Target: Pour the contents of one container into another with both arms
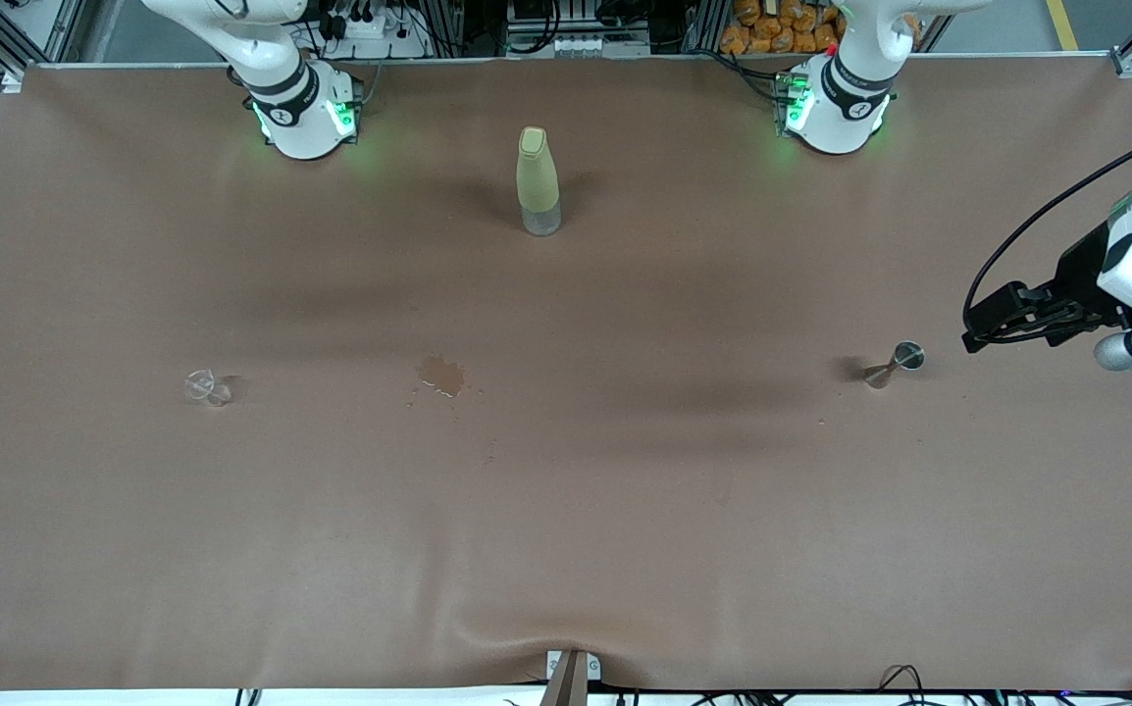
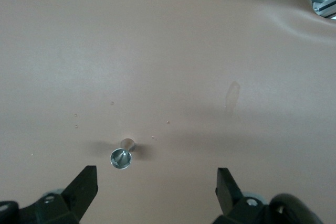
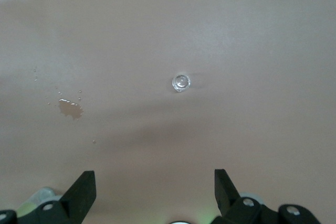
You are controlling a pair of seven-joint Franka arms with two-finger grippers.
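Both wide-open: the left end effector (image 1: pixel 973 328), arm cut off, near the silvery hourglass jigger (image 1: pixel 895 365); the right end effector (image 3: pixel 155 192), barely seen from the front, above the faint tiny clear glass cup (image 3: pixel 181 82).

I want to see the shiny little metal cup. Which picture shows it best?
The left wrist view: the tiny silvery hourglass-shaped metal measuring cup shows closest there, rim open to the camera. The front view shows it small, near the left arm's end. The right wrist view misses it.
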